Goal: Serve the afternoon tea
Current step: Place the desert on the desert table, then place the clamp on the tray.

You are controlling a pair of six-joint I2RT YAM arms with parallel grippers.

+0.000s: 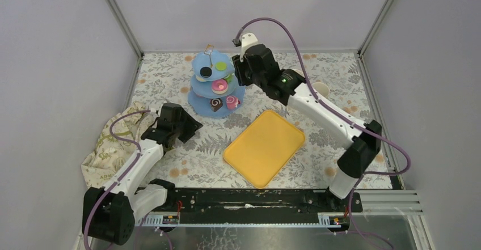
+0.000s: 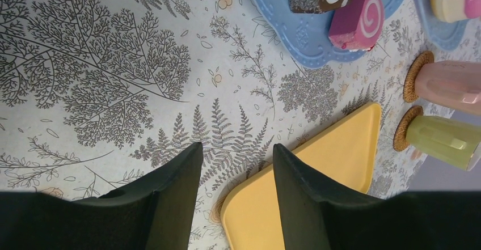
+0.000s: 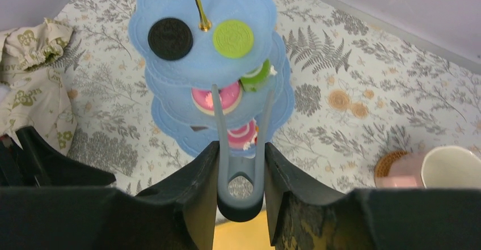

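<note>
Pinching grey tongs [image 3: 221, 125], your right gripper [image 3: 241, 148] aimed them straight ahead at the light-blue three-tier stand [image 3: 170, 0], their long axis running toward the pink pastry [image 3: 215, 98] on its middle tier; whether the tips touched it, you couldn't tell. Your left gripper [image 2: 236, 146] hung spread and empty, farther from the stand.

**Top external:** fixed above and behind the arm bases, facing down and forward, far enough back to take in the whole bench [image 1: 193, 165].
**Left wrist:** low and close over the bench, looking out between its jaws. The yellow tray [image 2: 334, 159] lies just beyond the jaws, and the three-tier stand [image 2: 295, 40] is farther ahead.
**Right wrist:** higher, looking steeply down past its jaws onto the stand directly ahead.
**Shared:** all three views show the stand and tray. Both wrist views show the pink mug [image 2: 448, 85].
</note>
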